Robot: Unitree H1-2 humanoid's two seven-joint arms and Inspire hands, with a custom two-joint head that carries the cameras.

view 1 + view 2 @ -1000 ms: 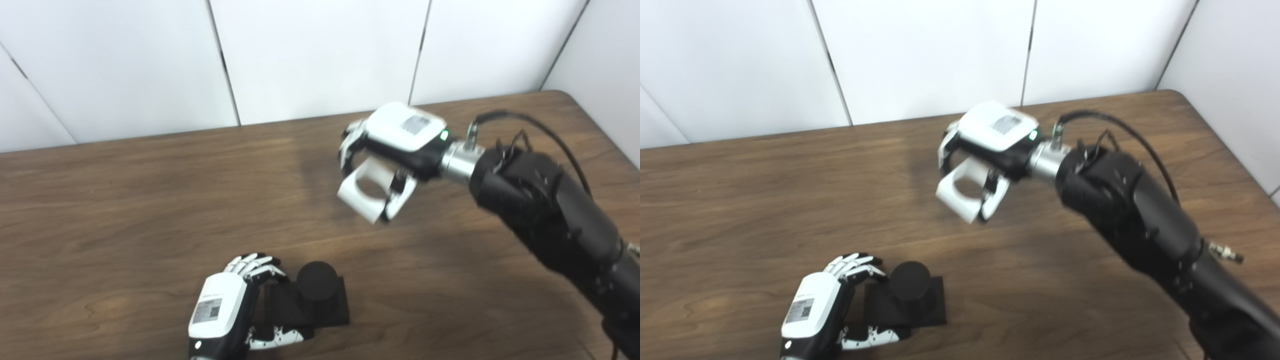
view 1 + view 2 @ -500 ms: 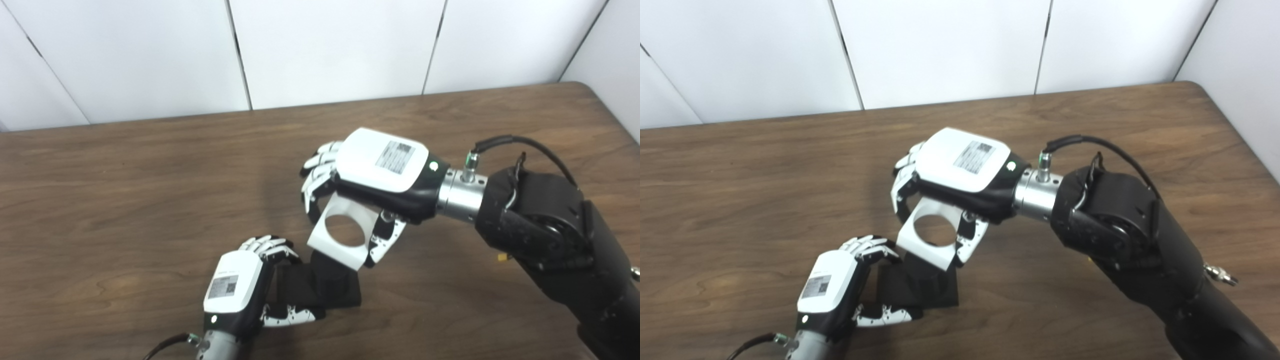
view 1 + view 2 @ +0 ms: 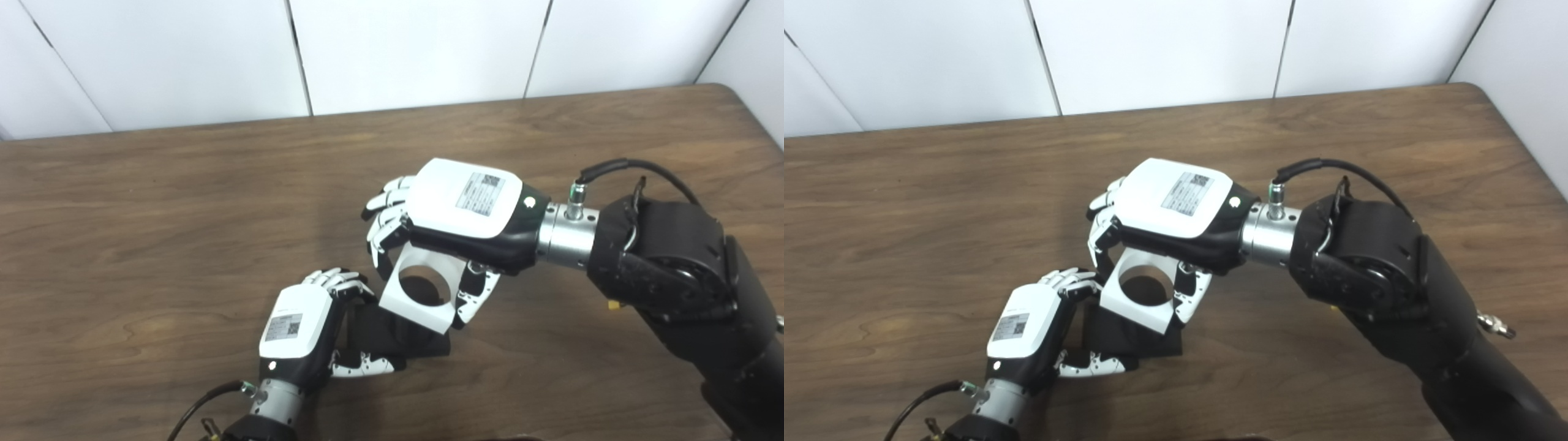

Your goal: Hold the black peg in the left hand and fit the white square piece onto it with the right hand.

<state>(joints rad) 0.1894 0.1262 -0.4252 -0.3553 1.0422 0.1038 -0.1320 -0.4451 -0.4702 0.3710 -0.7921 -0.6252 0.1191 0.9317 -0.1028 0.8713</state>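
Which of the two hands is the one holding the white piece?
The right hand, whose arm enters from the right: its fingers clasp the white square piece above the black peg. The left hand grips only the peg's black base.

— From my seat the white square piece [image 3: 422,293] covers most of the black peg [image 3: 398,334]; only its dark top shows through the hole.

— Same here. I can't tell whether they touch. My right arm [image 3: 1433,306] runs off at four o'clock.
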